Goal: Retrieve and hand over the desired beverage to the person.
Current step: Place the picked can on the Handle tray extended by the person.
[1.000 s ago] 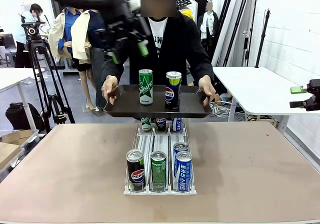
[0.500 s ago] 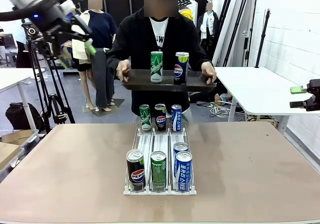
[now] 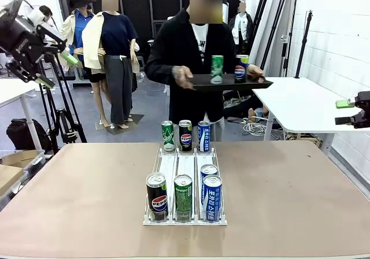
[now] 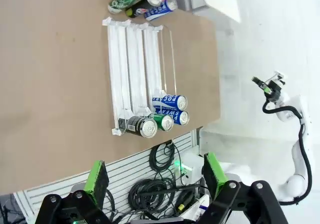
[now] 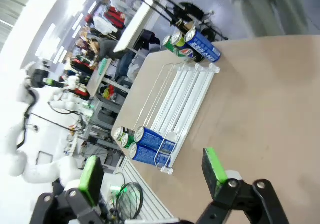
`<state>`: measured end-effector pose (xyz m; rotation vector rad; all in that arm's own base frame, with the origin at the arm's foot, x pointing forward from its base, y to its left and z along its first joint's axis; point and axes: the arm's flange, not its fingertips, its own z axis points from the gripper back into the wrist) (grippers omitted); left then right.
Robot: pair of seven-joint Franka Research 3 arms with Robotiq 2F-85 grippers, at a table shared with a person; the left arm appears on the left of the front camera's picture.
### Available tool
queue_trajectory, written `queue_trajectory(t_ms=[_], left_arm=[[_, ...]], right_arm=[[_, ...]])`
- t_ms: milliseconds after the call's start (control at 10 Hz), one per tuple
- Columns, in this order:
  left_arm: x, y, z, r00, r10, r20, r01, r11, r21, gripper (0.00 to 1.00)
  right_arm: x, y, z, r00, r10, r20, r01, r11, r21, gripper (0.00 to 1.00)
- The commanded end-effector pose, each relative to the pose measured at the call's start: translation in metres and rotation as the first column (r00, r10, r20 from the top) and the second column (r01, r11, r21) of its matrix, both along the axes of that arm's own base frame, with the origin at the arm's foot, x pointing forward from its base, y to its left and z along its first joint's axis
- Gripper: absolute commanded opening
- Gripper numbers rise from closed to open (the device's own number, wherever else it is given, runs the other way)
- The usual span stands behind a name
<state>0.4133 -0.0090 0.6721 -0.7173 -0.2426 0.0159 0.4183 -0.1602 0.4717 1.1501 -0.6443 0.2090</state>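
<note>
Here the left claw (image 3: 55,68) hangs raised at far left, green pads spread, empty; the right claw (image 3: 347,111) hovers wide open off the brown table (image 3: 87,201).

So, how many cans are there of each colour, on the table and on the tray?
Green cans: 3
Black Pepsi cans: 3
Blue cans: 3
Total: 9

Brown table (image 3: 87,201); white can rack (image 3: 185,172) on it, at its middle
</note>
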Motion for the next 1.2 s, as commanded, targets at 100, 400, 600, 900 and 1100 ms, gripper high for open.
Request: queue_trajectory(t_ms=[100, 400, 600, 900, 1100], left_arm=[[0.002, 0.047, -0.051, 0.981, -0.100, 0.169, 0.129, 0.977, -0.171, 1.00], [-0.010, 0.081, -0.085, 0.971, -0.047, 0.234, 0.119, 0.946, -0.303, 1.00], [-0.010, 0.087, -0.107, 0.966, -0.046, 0.255, 0.144, 0.914, -0.380, 1.00], [-0.010, 0.106, -0.139, 0.959, 0.008, 0.285, 0.133, 0.872, -0.471, 1.00], [-0.012, 0.112, -0.162, 0.971, 0.018, 0.239, 0.106, 0.863, -0.495, 1.00]], right_arm=[[0.000, 0.002, 0.000, 1.000, 0.004, 0.006, -0.004, 1.000, 0.012, 1.00], [0.000, 0.002, 0.000, 1.000, 0.004, 0.006, -0.004, 1.000, 0.012, 1.00], [0.000, 0.002, 0.000, 1.000, 0.004, 0.006, -0.004, 1.000, 0.012, 1.00], [0.000, 0.002, 0.000, 1.000, 0.004, 0.006, -0.004, 1.000, 0.012, 1.00], [0.000, 0.002, 0.000, 1.000, 0.004, 0.006, -0.004, 1.000, 0.012, 1.00]])
